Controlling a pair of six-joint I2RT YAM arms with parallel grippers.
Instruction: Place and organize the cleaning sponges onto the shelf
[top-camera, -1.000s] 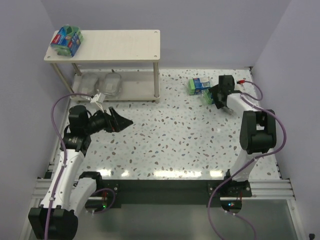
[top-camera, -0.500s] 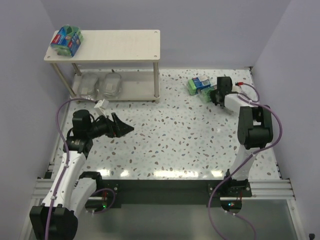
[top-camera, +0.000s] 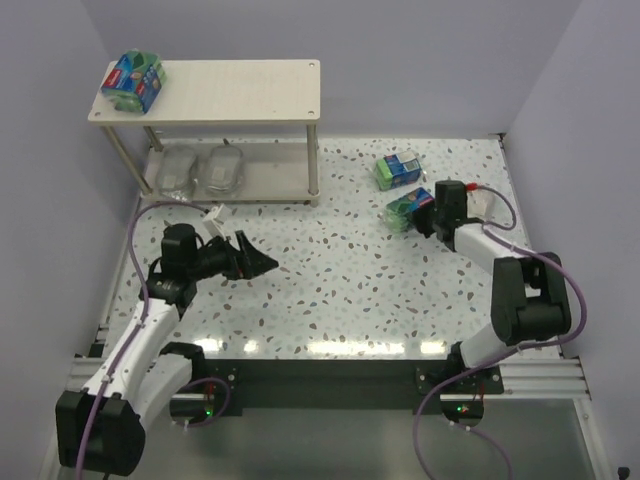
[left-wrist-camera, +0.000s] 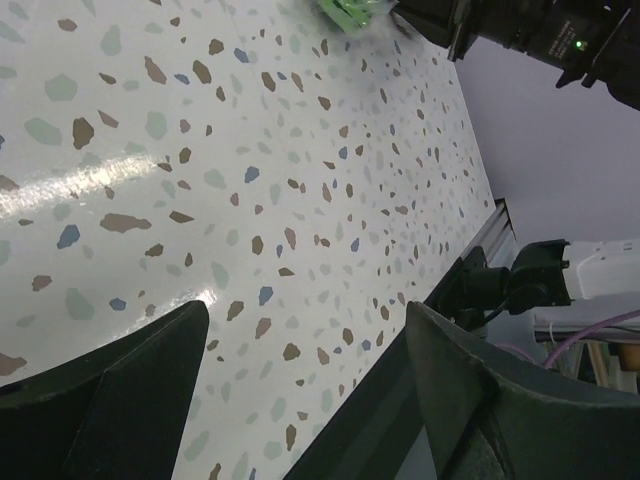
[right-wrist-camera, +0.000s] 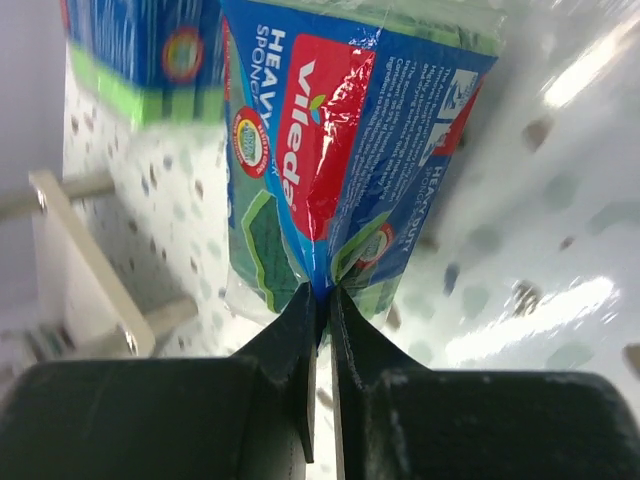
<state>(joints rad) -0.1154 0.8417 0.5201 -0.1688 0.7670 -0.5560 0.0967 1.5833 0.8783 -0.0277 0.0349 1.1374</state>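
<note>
Speckled white terrazzo tabletop (top-camera: 340, 290), pale lilac walls (top-camera: 420, 60) around, aluminium rail (top-camera: 545, 376) along near edge.

Your two arms share one build: white tubular links between chunky black joint housings. A purple cable (top-camera: 128, 245) runs in loose loops along the left arm (top-camera: 140, 335), and the right arm (top-camera: 520, 300) carries a matching purple cable (top-camera: 568, 290). Each arm ends in a black base block (top-camera: 200, 385) on a silver rail (top-camera: 540, 375), with a small green light low on it. The left gripper (left-wrist-camera: 305, 312) has broad, matte black wedge fingers. The right gripper (right-wrist-camera: 322, 300) has black fingers that taper to thin edges.
</note>
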